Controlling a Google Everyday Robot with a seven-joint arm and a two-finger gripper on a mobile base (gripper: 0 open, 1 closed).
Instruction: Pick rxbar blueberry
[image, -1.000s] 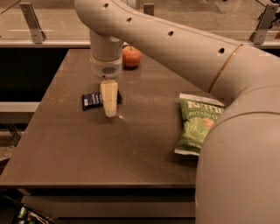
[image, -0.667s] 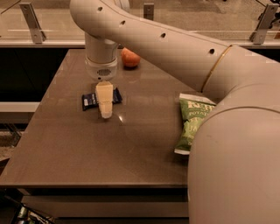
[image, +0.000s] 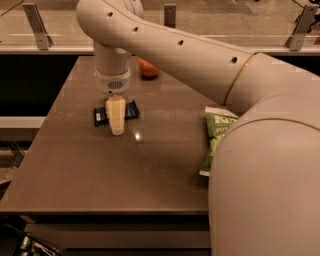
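Camera view: gripper (image: 117, 128) over rxbar blueberry (image: 100, 116); chip bag (image: 218, 131), orange fruit (image: 148, 69) apart.

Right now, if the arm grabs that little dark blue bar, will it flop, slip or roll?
The rxbar blueberry lies flat, so it probably won't roll. Its small size suggests lightness; on the glossy table it may slide if nudged. The gripper points down at its middle.

Pincer (image: 117, 129) low at left, tip down
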